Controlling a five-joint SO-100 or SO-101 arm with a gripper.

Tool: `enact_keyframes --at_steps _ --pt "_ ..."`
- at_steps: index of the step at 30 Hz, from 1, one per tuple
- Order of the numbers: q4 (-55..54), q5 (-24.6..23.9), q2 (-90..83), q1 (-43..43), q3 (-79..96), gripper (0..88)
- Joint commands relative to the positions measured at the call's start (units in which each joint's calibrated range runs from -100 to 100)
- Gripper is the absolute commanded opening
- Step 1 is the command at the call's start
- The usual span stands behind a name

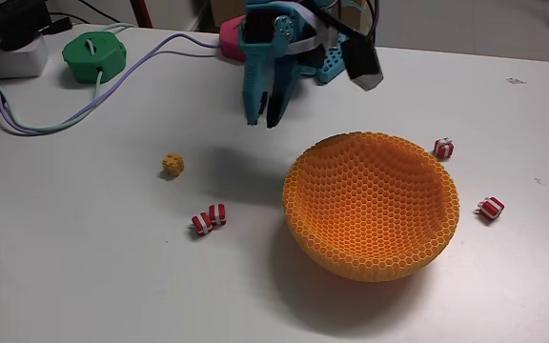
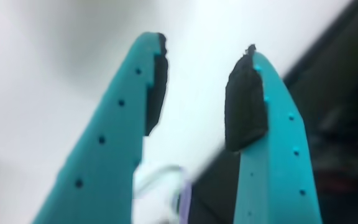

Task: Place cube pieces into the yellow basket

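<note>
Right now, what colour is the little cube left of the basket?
Yellow-orange, studded cube, clearest in the fixed view.

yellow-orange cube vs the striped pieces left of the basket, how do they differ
The yellow-orange cube is one plain-coloured, studded block; the striped pieces are red and white, two lying side by side. The cube sits farther from the yellow basket. Both are tiny and rest on the table, outside the basket.

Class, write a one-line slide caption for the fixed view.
Teal end effector hangs open above the table, left of the empty yellow basket, with cube pieces scattered around.
</note>
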Motion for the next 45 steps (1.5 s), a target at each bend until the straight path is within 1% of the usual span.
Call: enact_keyframes --at_steps 1,2,6,10,14,18,24,28,31,34,41,45 --pt "-10.06 -6.3 20.44 3.89 -9.16 17.2" --pt "-10.84 -8.74 23.85 4.82 -10.41 17.2" --pt "-16.06 -13.33 29.62 9.3 -10.02 16.6" --pt "-19.97 -18.46 29.81 12.93 -6.56 17.5" --pt "-27.44 -23.64 28.77 15.17 -2.7 18.3" --pt "-35.78 -29.79 27.26 15.73 4.23 18.8" --pt "-39.08 -30.33 31.52 19.73 3.56 19.1" --pt "-40.47 -29.16 33.03 22.34 2.69 19.5" --pt "-45.42 -29.06 34.64 24.21 5.1 20.3" --pt "-47.6 -27.89 38.81 25.51 3.75 20.5" --pt "-56.2 -27.84 48.56 25.7 2.69 20.6" --pt "-56.46 -26.96 52.54 25.79 -0.1 20.4"
